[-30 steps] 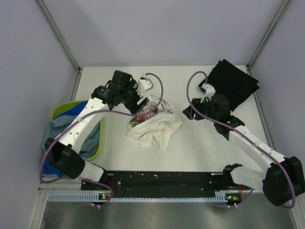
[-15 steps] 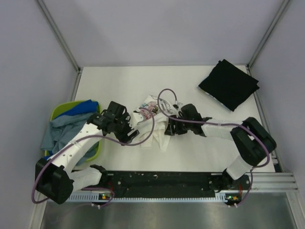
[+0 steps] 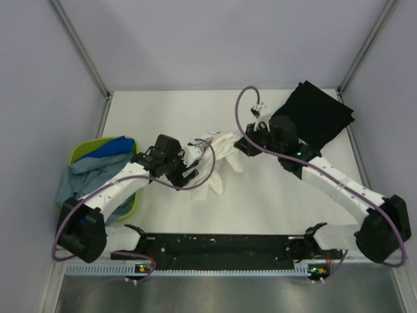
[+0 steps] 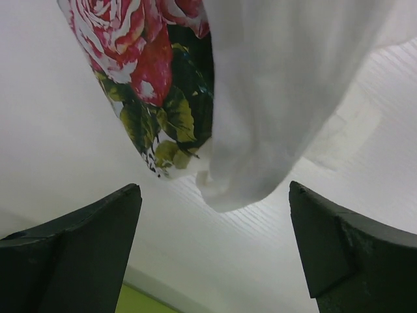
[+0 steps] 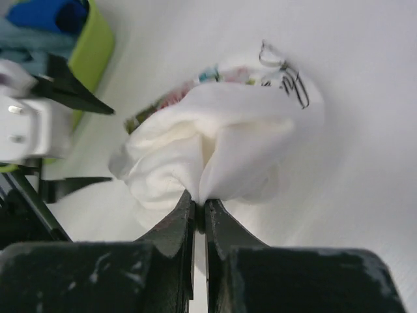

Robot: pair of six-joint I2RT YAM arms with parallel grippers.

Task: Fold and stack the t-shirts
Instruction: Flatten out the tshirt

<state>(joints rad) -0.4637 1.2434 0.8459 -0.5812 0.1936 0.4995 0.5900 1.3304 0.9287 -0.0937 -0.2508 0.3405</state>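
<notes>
The white t-shirt with the rose print (image 3: 214, 171) hangs bunched in mid-table, pulled up toward the back right. My right gripper (image 3: 242, 145) is shut on a pinch of its white cloth (image 5: 228, 150), the jaws (image 5: 200, 203) pressed together on the fold. My left gripper (image 3: 190, 166) stands wide open just left of the shirt, nothing between its fingers (image 4: 78, 235); the shirt's rose print (image 4: 146, 59) dangles ahead of the left gripper (image 4: 215, 241). A folded black t-shirt (image 3: 316, 116) lies at the back right. Blue and grey-blue t-shirts (image 3: 91, 171) fill the basket.
The lime-green basket (image 3: 79, 151) sits at the table's left edge, close behind my left arm; its rim (image 5: 94, 45) shows in the right wrist view. The cell's walls and metal posts (image 3: 81, 49) close in the back and sides.
My right gripper has shut on the white shirt and drawn it up toward the back right. My left gripper has opened a little wider.
</notes>
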